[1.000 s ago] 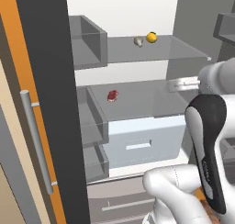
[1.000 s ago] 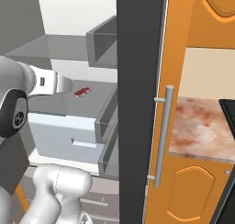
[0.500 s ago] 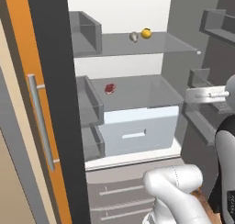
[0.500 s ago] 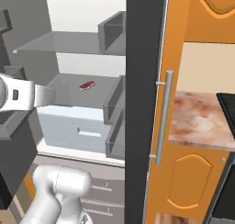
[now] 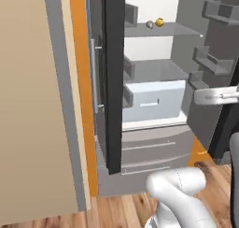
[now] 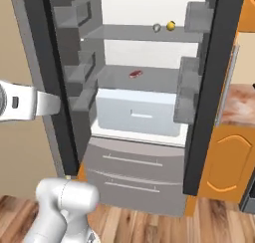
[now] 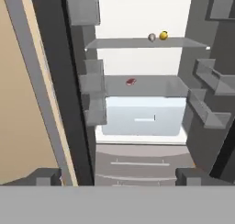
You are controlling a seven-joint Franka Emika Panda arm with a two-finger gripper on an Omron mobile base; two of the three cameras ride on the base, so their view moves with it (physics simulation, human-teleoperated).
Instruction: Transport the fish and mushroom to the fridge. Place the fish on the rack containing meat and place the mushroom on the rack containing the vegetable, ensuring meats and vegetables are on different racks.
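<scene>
Facing the open fridge from well back, the gripper stands with fingers spread and nothing between them. The mushroom sits just beside the vegetable on the upper shelf, ahead and above; the meat lies one shelf lower.

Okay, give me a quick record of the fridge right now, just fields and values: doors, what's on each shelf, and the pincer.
fridge: doors open, white drawer shut
upper shelf: yellow-orange vegetable with the mushroom beside it
lower shelf: dark-red meat alone
fish: cannot tell where
pincer: open, holding nothing, facing the fridge from outside
</scene>
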